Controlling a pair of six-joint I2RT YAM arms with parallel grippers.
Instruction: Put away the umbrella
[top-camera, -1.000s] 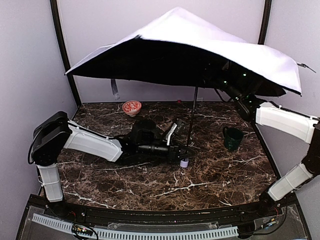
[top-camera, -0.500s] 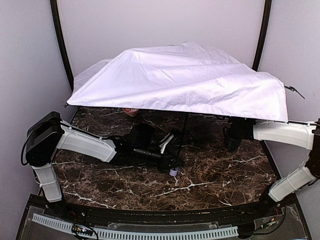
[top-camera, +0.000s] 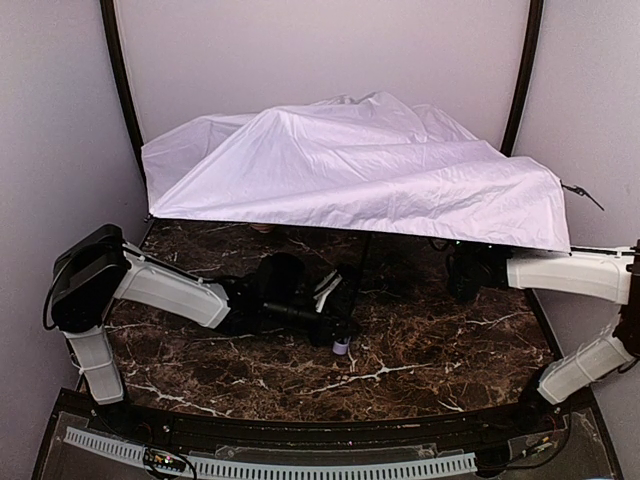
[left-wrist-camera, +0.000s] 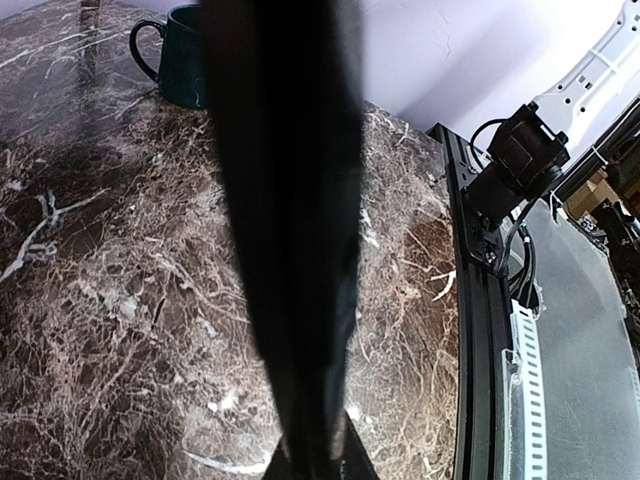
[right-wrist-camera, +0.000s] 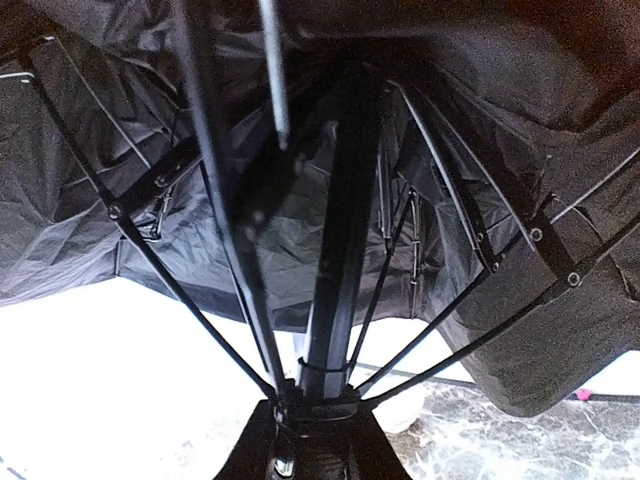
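- Umbrella (top-camera: 350, 170) stands half folded over the far part of the dark marble table (top-camera: 430, 350). Its pale lavender canopy (top-camera: 440, 195) hangs slack and creased, peaked above the shaft and sloping down on both sides of it.
- The shaft (left-wrist-camera: 295, 250) is thin and black. It leans from under the canopy's near edge down toward the robot's side of the table.
- At the shaft's lower end sits the small lavender handle (top-camera: 341, 347), low over the marble. Whether it touches the table cannot be told.
- The left gripper (top-camera: 337, 326) is clenched tight on the shaft, just above the handle, with its arm lying low on the left-arm side of the shaft. In the left wrist view the shaft runs up from between the fingers as a wide black blur.
- The right gripper (right-wrist-camera: 312, 448) reaches under the canopy on the right-arm side of the shaft, and the top view hides its fingers behind the fabric. In the right wrist view the black inside fills the upper part of the picture, and metal ribs (right-wrist-camera: 150, 260) fan out from a hub (right-wrist-camera: 318, 395) on the shaft, right above the dark fingers. Whether they are clamped on that hub or loose around it cannot be told.
- A dark green mug (left-wrist-camera: 183, 60) stands on the table on the right-arm side of the shaft, its ear turned toward the shaft.
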